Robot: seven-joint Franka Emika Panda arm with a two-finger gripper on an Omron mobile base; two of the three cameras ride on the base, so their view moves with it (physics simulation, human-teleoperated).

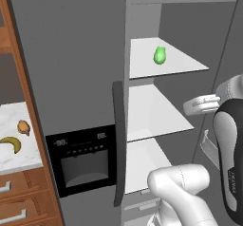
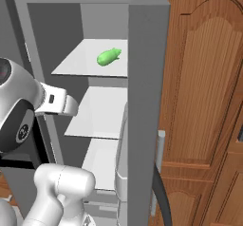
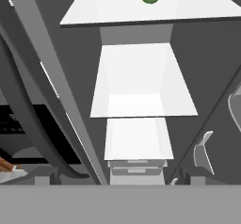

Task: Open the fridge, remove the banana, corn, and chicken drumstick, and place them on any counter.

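Green corn (image 1: 160,55) lies alone on the top white shelf (image 1: 190,67) of the open fridge (image 1: 71,68), toward the back of that shelf and apart from its front edge. From the right base camera the corn sits near the right rear part of the same shelf, pointed end aimed right. In the hand camera it shows at the top edge, on the highest shelf, with two bare shelves and a drawer front stacked below it.

The fridge's left door is shut, with its dark vertical handle (image 1: 118,144) beside the black dispenser panel (image 1: 81,158). The right door (image 2: 147,101) is swung wide.

On the marble counter (image 1: 14,161) at the left, the yellow banana (image 1: 12,144) lies near the middle of the visible surface, and the orange-brown chicken drumstick (image 1: 23,127) rests just behind it, close but not touching.

The white arm (image 1: 182,187) reaches up in front of the open compartment, level with the middle shelf. The gripper's fingers are hidden from the base cameras; its jaws are spread wide and grasp nothing.
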